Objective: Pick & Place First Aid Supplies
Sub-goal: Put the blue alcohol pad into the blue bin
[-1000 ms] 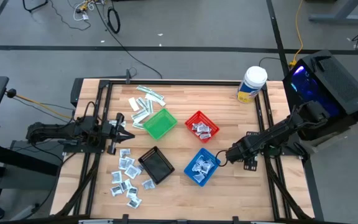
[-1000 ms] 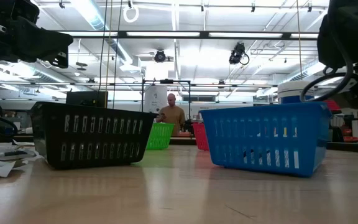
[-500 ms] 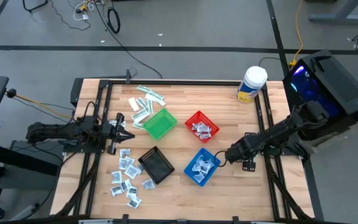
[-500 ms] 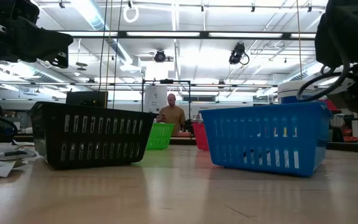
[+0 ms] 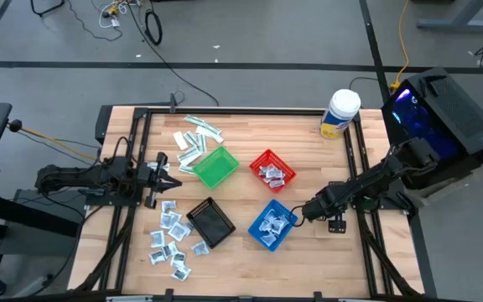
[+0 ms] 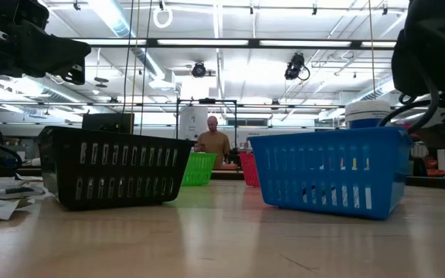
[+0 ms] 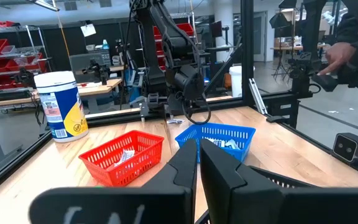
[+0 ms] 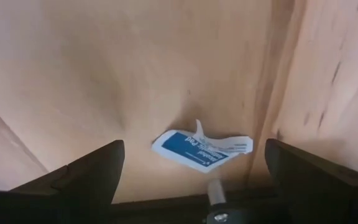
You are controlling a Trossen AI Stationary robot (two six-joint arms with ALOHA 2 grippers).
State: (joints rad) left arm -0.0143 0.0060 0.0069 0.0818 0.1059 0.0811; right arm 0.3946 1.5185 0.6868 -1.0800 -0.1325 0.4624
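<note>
Your right gripper [image 8: 194, 165] hangs low over the bare wood just beside the blue basket [image 5: 272, 225]; its fingers are spread wide and hold nothing; a single white-and-blue sachet [image 8: 201, 148] lies flat on the table directly between the fingertips; so, by my read, you are lining up a pick on that stray packet. The next move calls for a short drop straight down and a careful close on a thin, flat wrapper; expect it to slide or buckle instead of lifting, so come at its raised torn corner if you can. Your left gripper [image 7: 197, 171] waits out over the table's left side, jaws nearly together and empty, with the loose sachets [image 5: 170, 237] and narrow strips [image 5: 194, 138] scattered just ahead of it; more sachets already sit in the red basket [image 5: 272, 170] and the blue one. Writing: the sachet has a blue printed band, but I cannot read the words; the white tub [image 5: 339, 114] beyond your right gripper has a yellow label, also unreadable.
</note>
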